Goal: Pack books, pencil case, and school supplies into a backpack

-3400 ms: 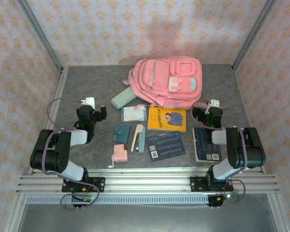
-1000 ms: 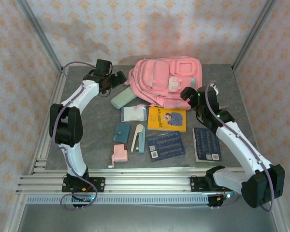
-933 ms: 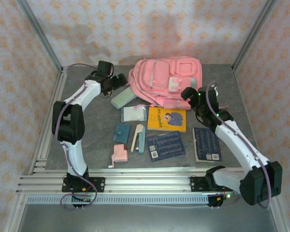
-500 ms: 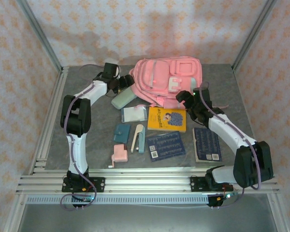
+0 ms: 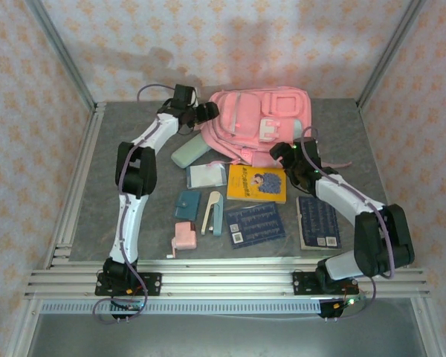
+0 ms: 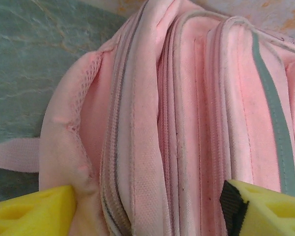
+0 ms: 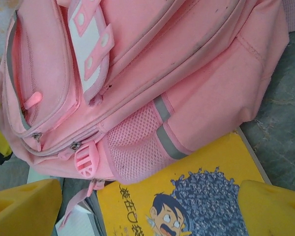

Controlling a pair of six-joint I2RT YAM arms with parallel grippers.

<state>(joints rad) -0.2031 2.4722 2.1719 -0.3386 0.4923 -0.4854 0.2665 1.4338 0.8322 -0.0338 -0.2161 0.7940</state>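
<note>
Top external: left end effector [image 5: 207, 111] now reached backpack [image 5: 271, 111].

Your widest free ground is the bare table [image 5: 108, 160] along the left rail, and the strip right of the backpack [image 5: 256, 123]. The middle is crowded: the pencil case [image 5: 189, 152], clear packet [image 5: 206, 175], teal case [image 5: 186, 204], stapler [image 5: 214, 212], pink gadget [image 5: 183, 238] and two navy books [image 5: 254, 223] lie close, with only narrow strips between them. The yellow book [image 7: 187, 196] sits tight against the backpack's lower edge, leaving no gap. Fabric fills the space between the left gripper [image 6: 147, 209] fingers. The right gripper [image 7: 150, 206] spreads wide over that book-and-backpack seam.
</note>
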